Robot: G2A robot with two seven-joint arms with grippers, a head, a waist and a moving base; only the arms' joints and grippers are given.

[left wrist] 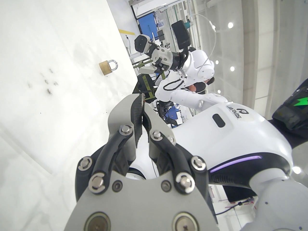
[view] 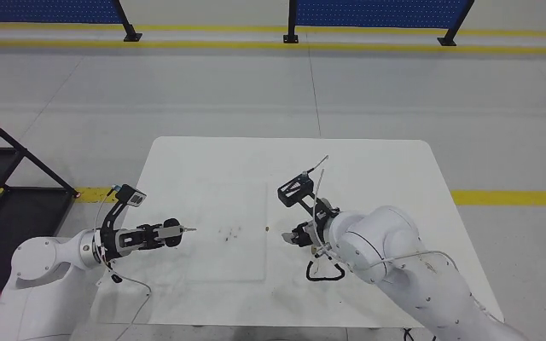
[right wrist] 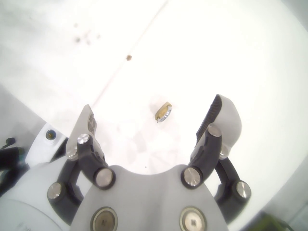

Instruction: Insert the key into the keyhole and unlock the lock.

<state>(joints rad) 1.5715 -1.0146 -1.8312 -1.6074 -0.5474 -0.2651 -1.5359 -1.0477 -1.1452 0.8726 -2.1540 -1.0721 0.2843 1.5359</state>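
On the white table (view: 375, 170), right of centre, the small brass padlock (right wrist: 163, 114) stands locked under your wide-spread right gripper (right wrist: 152, 103). Your left gripper (left wrist: 141, 102) is pinched together, key unclear. Insertion remains.

Brass lock (left wrist: 105, 68) with shiny steel shackle (left wrist: 115, 63), matt white table (left wrist: 60, 25) (smudged grey)

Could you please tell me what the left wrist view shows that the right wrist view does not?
Left wrist alone: the left gripper, jaws shut. Right wrist alone: a brown speck on the table. Both: the lock, the dark spots and the right gripper, jaws open.
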